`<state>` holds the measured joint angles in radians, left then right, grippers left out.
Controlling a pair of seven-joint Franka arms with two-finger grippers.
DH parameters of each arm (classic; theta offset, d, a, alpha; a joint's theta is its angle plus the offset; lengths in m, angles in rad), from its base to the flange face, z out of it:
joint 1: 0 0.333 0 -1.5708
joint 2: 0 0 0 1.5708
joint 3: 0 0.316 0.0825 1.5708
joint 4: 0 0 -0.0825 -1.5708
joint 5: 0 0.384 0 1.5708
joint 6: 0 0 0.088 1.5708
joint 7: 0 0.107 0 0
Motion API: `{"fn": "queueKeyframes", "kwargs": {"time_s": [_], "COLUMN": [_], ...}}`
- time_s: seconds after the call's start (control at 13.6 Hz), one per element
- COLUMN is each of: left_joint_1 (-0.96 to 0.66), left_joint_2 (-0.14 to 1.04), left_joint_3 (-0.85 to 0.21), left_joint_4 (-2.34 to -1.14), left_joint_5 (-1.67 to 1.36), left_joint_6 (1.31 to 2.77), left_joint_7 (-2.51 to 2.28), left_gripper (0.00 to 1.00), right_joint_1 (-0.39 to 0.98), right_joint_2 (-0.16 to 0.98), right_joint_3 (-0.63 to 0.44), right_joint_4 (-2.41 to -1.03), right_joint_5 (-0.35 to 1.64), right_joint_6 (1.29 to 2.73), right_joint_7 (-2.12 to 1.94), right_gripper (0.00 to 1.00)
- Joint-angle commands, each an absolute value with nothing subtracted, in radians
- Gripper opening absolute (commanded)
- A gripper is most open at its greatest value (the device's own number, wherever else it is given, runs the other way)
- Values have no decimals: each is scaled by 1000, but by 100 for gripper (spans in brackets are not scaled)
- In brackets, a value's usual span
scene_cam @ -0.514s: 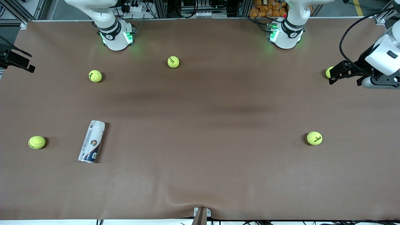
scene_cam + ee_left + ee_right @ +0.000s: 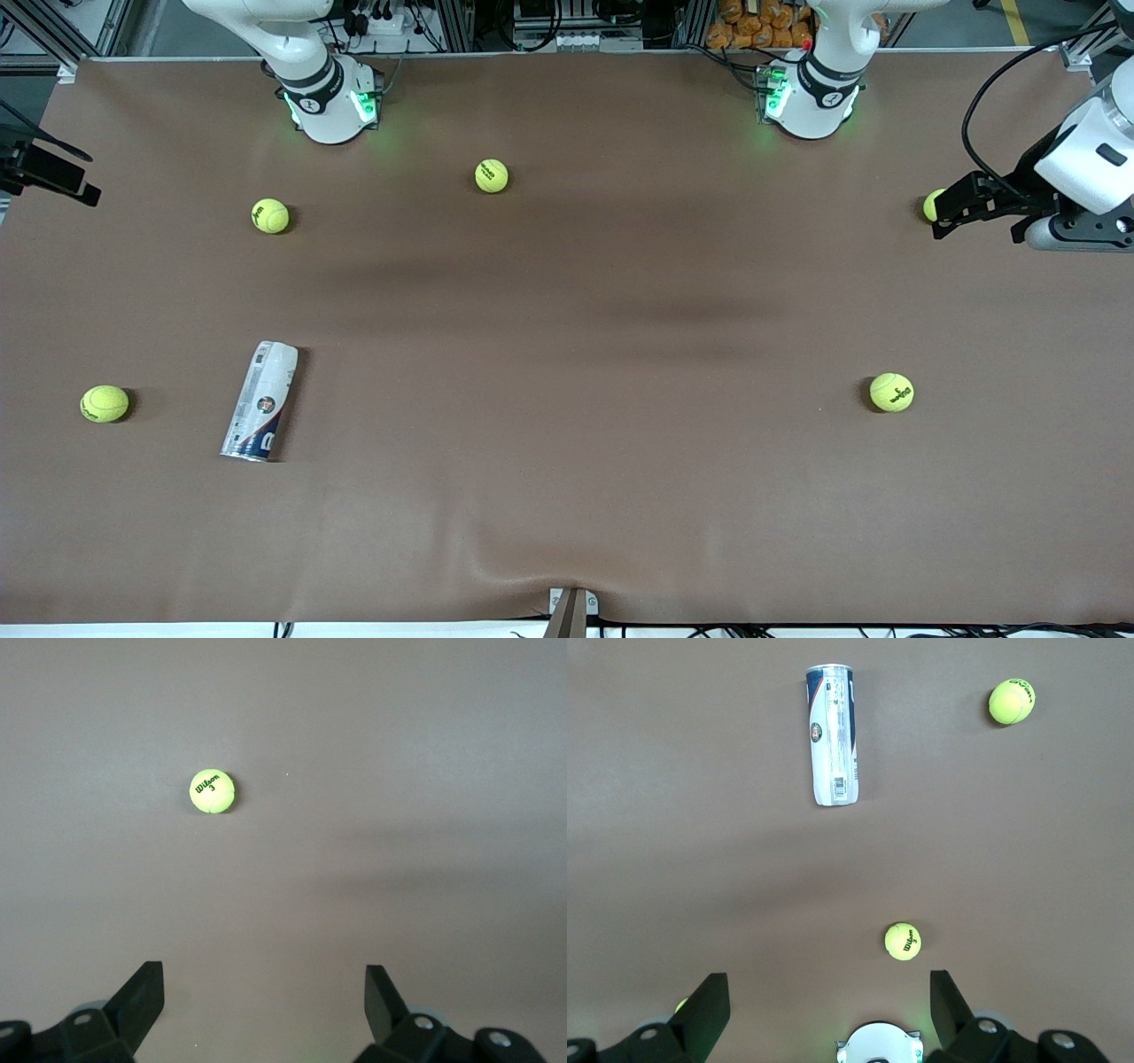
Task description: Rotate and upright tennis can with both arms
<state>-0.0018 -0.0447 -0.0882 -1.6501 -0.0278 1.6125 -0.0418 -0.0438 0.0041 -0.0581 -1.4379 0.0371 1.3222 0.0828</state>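
Note:
The tennis can (image 2: 260, 401) lies on its side on the brown table, toward the right arm's end and nearer the front camera than most balls. Its label is white and navy. It also shows in the right wrist view (image 2: 833, 735). My left gripper (image 2: 941, 215) hangs in the air over the left arm's end of the table, far from the can; its fingers stand wide apart and empty in the left wrist view (image 2: 264, 979). My right gripper (image 2: 830, 988) is open and empty, high over its own base (image 2: 877, 1047), and shows at the left edge of the front view.
Several yellow-green tennis balls lie scattered: one (image 2: 104, 403) beside the can, one (image 2: 270, 215) and one (image 2: 492, 175) nearer the bases, one (image 2: 891, 392) toward the left arm's end, one (image 2: 928, 206) half hidden by the left gripper. My right gripper (image 2: 49, 173) juts in at the table's edge.
The left gripper has not moved. The can and the balls have not moved.

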Motion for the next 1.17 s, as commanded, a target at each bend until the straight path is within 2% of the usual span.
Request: {"fn": "queueKeyframes", "kwargs": {"time_s": [0.0,1.1], "left_joint_1": [8,8], "left_joint_2": [-35,-35], "left_joint_3": [-89,-91], "left_joint_4": [-1623,-1624], "left_joint_5": [-37,-37], "left_joint_6": [1594,1594], "left_joint_7": [-44,-46], "left_gripper": [100,100], "right_joint_1": [-40,9], "right_joint_2": [-15,18], "right_joint_3": [-54,-54], "right_joint_4": [-1456,-1493], "right_joint_5": [25,26], "right_joint_6": [1330,1431], "right_joint_7": [100,98], "right_gripper": [100,100]}}
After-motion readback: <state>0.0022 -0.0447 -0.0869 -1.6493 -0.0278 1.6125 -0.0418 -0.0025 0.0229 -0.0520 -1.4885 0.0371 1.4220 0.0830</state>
